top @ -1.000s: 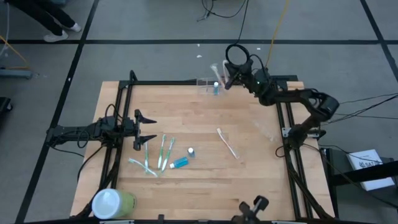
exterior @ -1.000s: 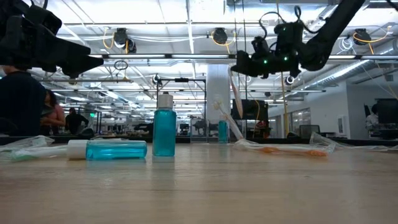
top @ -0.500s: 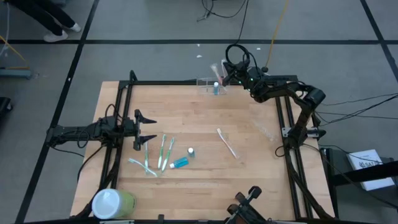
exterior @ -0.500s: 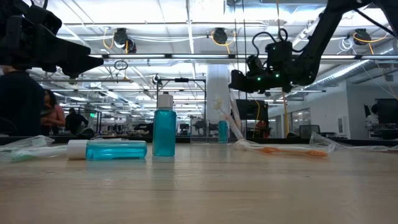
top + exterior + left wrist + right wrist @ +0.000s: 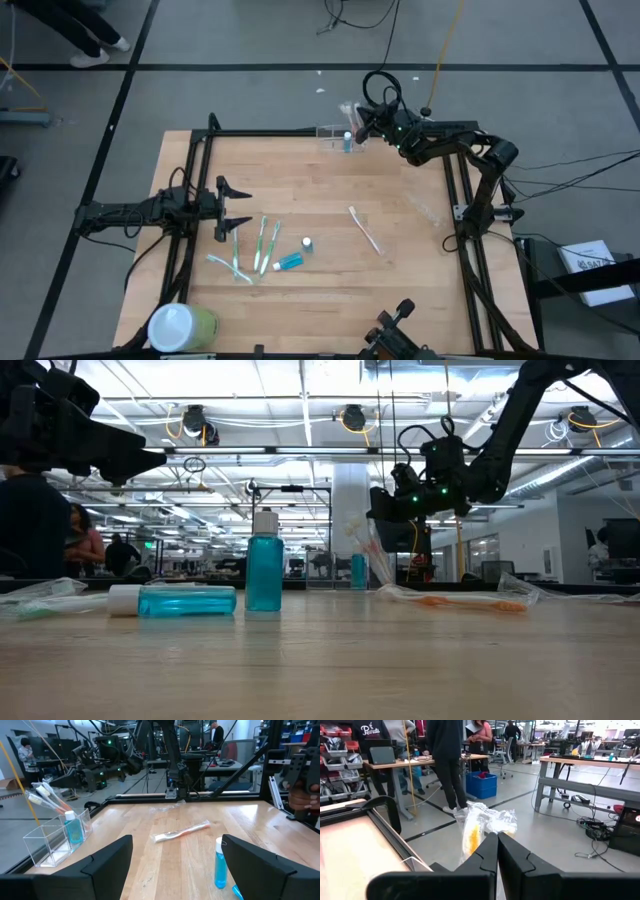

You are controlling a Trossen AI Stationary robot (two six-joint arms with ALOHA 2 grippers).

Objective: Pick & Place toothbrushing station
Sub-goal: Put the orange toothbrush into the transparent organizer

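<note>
Right end effector (image 5: 362, 122) — clamped on wrapped toothbrush (image 5: 476, 831) — now lower, nearer toothbrushing station (image 5: 337, 138).

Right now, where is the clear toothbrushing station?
In the high view the toothbrushing station sits at the table's far edge, right of centre, just beside the right tool, holding a small blue bottle.

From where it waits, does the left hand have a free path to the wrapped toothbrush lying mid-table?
Probably yes. The left hand is open at the table's left side, and the wrapped toothbrush lies alone on bare wood. The upright blue bottle stands near that line, so it could get clipped.
</note>
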